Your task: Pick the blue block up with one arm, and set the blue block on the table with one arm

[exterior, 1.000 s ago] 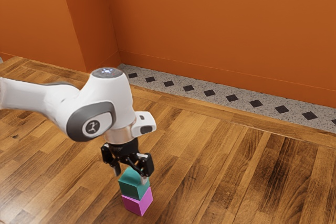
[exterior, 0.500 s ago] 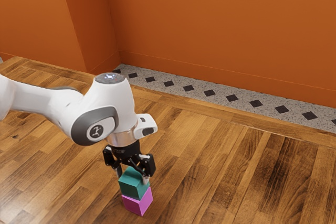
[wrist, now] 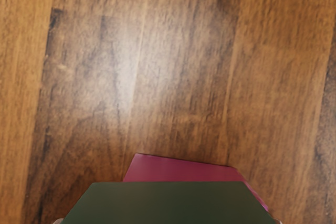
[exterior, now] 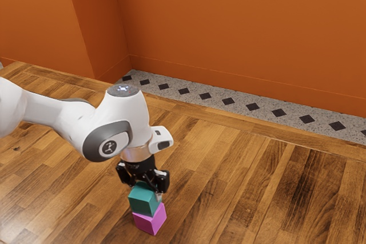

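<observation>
On the near part of the table point(exterior: 229, 215), my claw point(exterior: 146, 192) pinches the blue-green block point(exterior: 143, 202) from both sides; it sits atop the pink block point(exterior: 150, 223), turned slightly askew to it.

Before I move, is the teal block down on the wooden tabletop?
No, the teal block is above the magenta block, which stands on the wooden tabletop.

Table point(exterior: 229, 187) wood, grained, glossy; teal block point(exterior: 142, 203), magenta block point(exterior: 148, 224) smooth, matt; arm point(exterior: 130, 110) plastic-looking.
</observation>
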Available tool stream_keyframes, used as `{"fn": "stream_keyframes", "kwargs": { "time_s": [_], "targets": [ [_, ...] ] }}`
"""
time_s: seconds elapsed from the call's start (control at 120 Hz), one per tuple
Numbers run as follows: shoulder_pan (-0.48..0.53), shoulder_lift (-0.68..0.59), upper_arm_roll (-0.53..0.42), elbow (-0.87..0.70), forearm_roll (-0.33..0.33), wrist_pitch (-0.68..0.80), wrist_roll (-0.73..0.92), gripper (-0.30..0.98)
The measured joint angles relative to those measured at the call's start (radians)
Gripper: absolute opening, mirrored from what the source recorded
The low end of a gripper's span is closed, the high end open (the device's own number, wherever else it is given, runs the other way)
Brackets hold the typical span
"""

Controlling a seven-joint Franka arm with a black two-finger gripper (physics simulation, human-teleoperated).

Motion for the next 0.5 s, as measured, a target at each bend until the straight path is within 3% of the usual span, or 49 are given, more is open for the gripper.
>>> {"fn": "stream_keyframes", "kwargs": {
  "time_s": [0.367,0.5],
  "targets": [
    [-0.006,-0.039,-0.002,0.017,0.007,-0.029,-0.024,0.39],
    [-0.018,0.020,-0.009,0.081,0.011,-0.041,-0.035,0.39]
  ]
}}
